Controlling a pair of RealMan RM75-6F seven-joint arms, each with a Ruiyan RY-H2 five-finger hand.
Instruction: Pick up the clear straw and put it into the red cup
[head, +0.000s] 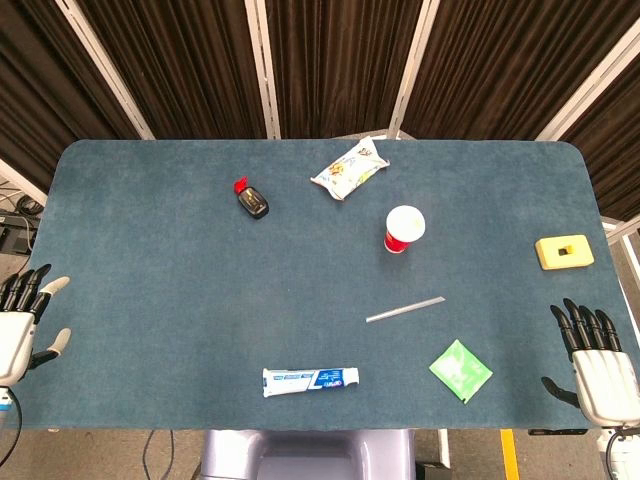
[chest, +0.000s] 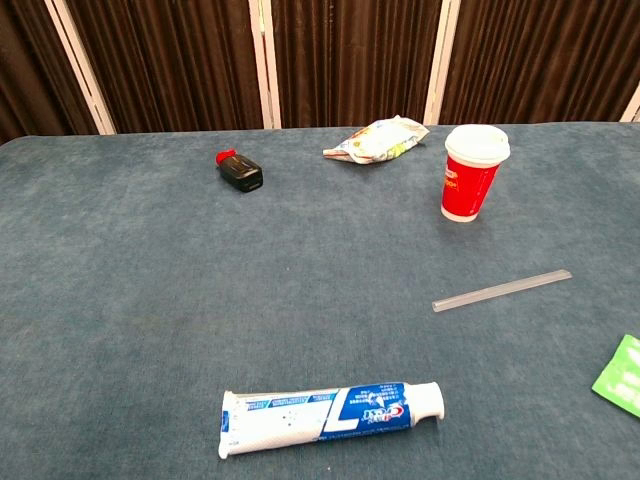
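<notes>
Head view: both hands rest spread and empty at the near table corners — left hand (head: 22, 320), right hand (head: 598, 362) — nothing begun. Nearby lie a toothpaste tube (head: 310, 380) and green packet (head: 461, 370). The clear straw (head: 405, 309) lies flat mid-table; beyond it stands the red cup (head: 403, 229) — the way looks unobstructed.

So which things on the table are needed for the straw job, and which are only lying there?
Needed: clear straw, red cup.

Only lying there: toothpaste tube, snack packet, green sachet, yellow block, small black bottle with red cap.
</notes>
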